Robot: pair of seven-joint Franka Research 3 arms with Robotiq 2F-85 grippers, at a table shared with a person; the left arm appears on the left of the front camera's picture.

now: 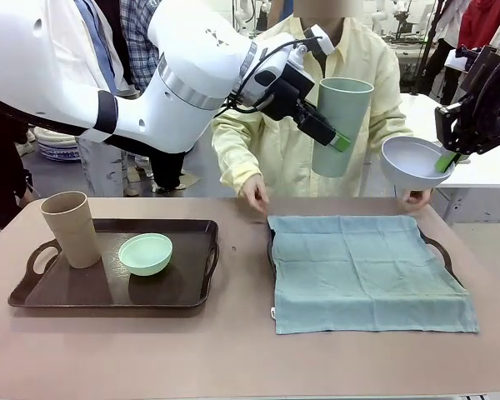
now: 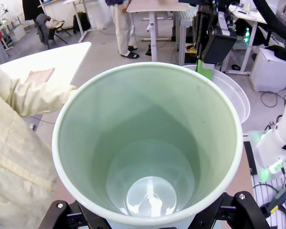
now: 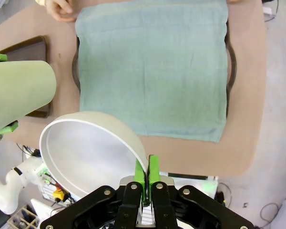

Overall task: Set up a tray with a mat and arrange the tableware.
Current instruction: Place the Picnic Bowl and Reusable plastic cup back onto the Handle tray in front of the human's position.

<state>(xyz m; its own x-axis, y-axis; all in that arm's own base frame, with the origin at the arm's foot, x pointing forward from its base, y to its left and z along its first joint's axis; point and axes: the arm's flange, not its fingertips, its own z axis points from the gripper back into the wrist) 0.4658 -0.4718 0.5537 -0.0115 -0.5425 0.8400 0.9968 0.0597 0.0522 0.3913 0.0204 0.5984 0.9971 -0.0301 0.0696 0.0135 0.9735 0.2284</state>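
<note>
My left gripper (image 1: 337,137) is shut on the sage green cup (image 1: 342,125), holding it upright in the air above the mat's far edge. The left wrist view looks down into this cup (image 2: 150,148). At the far right, my right gripper (image 1: 446,161) is shut on the rim of the white bowl (image 1: 410,158), also held in the air. The right wrist view shows the bowl (image 3: 90,152) pinched between my right gripper's (image 3: 147,172) green pads. A teal mat (image 1: 362,271) covers the right tray (image 1: 437,247). The tan cup (image 1: 69,227) and mint bowl (image 1: 146,253) stand on the left tray (image 1: 33,292).
A person in a yellow shirt stands at the far side, one hand (image 1: 254,193) at the mat's far left corner and the other hand (image 1: 415,197) at its far right corner. The table (image 1: 233,350) has bare room in front of both trays.
</note>
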